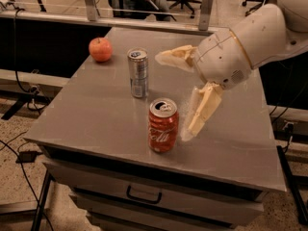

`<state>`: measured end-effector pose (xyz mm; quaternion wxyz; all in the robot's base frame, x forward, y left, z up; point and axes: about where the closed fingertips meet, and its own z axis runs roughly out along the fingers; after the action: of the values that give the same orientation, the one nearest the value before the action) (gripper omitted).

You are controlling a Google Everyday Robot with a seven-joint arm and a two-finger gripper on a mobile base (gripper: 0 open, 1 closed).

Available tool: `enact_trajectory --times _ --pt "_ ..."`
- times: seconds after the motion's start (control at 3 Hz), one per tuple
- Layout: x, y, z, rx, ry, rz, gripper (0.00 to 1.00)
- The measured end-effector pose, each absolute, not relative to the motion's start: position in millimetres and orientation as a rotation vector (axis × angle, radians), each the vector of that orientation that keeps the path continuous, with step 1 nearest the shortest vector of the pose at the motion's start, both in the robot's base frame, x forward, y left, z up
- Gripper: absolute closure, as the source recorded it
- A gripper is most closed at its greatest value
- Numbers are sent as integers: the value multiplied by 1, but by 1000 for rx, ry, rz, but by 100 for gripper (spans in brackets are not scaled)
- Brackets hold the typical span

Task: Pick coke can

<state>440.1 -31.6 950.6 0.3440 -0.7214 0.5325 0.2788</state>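
Note:
The coke can (163, 125) is a short red can with white script and a silver top. It stands upright near the front of the grey table (91, 114). My gripper (172, 96) hangs just right of and above the can, open. One cream finger (199, 112) points down close beside the can's right side. The other finger (174, 57) reaches out leftward behind and above the can. Neither finger touches the can.
A taller slim silver can (138, 72) stands behind the coke can. A red apple (100, 49) lies at the back left of the table. A drawer with a handle (143, 195) sits under the table's front edge. Railings and chairs stand behind.

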Motion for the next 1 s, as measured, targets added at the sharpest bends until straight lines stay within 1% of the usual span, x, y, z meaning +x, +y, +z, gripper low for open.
enact_trajectory --times 0.67,1.0 --pt "443 -9 926 -1883 1376 815 0" --pt "447 -11 911 -1869 1440 800 0"
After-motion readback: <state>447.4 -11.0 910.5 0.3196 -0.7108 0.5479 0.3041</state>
